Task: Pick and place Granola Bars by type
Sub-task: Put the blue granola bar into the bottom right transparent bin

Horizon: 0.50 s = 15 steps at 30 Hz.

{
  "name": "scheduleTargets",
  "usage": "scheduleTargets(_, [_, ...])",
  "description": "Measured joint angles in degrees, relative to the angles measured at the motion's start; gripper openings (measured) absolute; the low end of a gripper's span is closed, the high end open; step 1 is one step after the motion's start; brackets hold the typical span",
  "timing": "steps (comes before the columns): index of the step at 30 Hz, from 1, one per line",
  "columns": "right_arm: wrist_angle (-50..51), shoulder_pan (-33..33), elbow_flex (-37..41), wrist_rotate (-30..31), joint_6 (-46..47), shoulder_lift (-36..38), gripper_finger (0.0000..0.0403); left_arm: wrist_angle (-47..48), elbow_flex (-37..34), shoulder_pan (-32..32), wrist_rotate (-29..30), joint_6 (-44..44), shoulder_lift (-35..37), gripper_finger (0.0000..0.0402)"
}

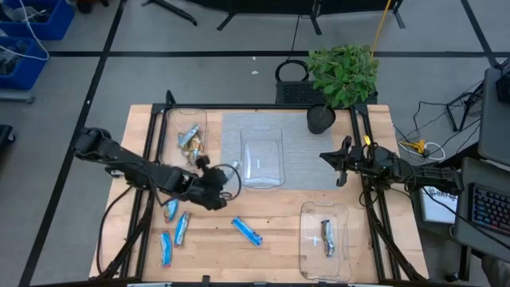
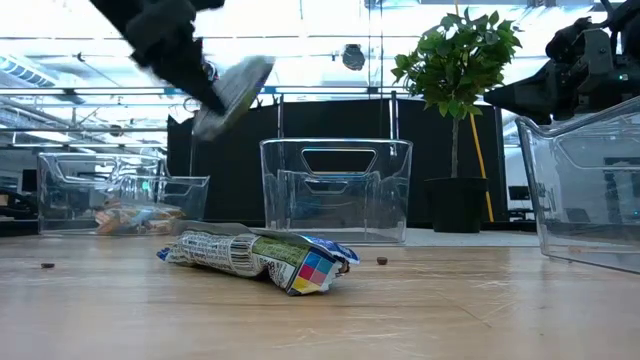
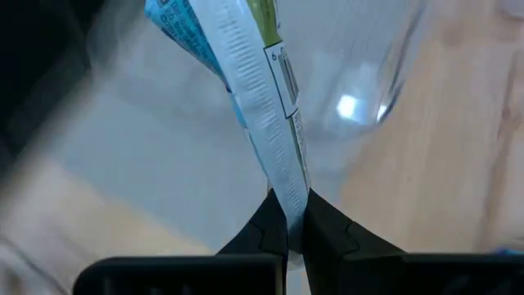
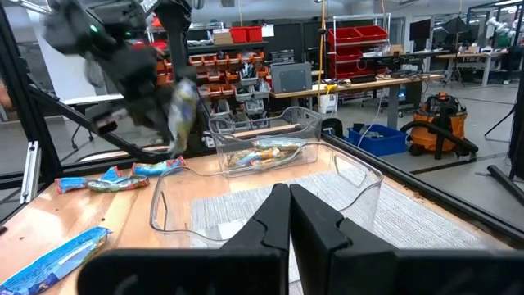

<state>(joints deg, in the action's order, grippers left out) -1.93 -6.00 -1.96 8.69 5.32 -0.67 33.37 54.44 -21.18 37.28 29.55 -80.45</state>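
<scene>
Wooden table (image 1: 271, 231): left gripper (image 3: 288, 232) pinches a crinkly blue bar (image 3: 254, 106) just left of the clear middle tray (image 1: 262, 156); right gripper (image 4: 288, 215) pressed together.

We see open bench (image 1: 279, 227) between the loose blue bars (image 1: 174, 231) and the right-hand tray (image 1: 325, 239), with only one blue bar (image 1: 247, 231) lying across it. The middle tray (image 1: 262, 157) stands empty on the grey mat (image 1: 299, 151), its walls the barrier. The left arm (image 1: 135, 166) crosses beside the left tray (image 1: 185, 135); the potted plant (image 1: 341, 76) crowds the back edge.
</scene>
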Motion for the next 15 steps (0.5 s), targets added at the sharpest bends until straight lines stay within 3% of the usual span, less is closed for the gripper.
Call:
scheduleTargets(4, [-0.10, -0.01, 0.05, 0.00, 0.02, 0.00, 0.0004, -12.05, -0.19, -0.86, 6.07, -24.00, 0.02, 0.0017])
scheduleTargets(7, [-1.83, 0.00, 0.05, -0.15, 0.02, 0.00, 0.0004, -25.81, -2.35, 1.66, 6.86, -37.86, 0.02, 0.0017])
scheduleTargets(9, [-4.45, 0.00, 0.45, -2.18, -0.28, -0.06, 0.0004, -36.73, -5.09, 4.87, 2.62, -45.72, 0.02, 0.0016])
scheduleTargets(11, [-9.10, 0.00, 1.20, -5.32, -1.16, 0.00, 0.0004, -47.43, -8.21, 9.07, -5.50, -51.45, 0.00, 0.0015])
scheduleTargets(15, [-10.59, 0.04, 1.16, -7.32, -1.65, -0.31, 0.0004, -59.50, -11.59, 17.50, -19.56, -55.01, -0.14, 0.0015])
